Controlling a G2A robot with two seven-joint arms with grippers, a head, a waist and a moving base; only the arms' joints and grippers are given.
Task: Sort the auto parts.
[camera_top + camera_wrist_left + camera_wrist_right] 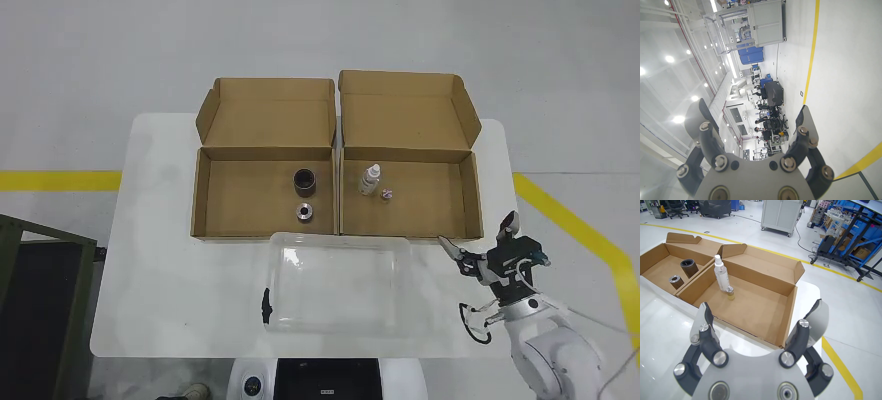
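My right hand [762,306] hangs wide and empty over the near right corner of the desk [150,300], just beside the right box [791,306]; my left hand [753,105] is wide too, aimed off at the room; the clear tray [340,238] looks bare but for a small dark piece [265,305] at its left rim, which I cannot identify; if that is next, I would cross high over the tray wall and come down straight; beyond, a spray bottle [721,273] and a small capped part [730,293] stand in the right box, a dark cylinder [688,268] and a metal ring [676,281] in the left box [200,195].
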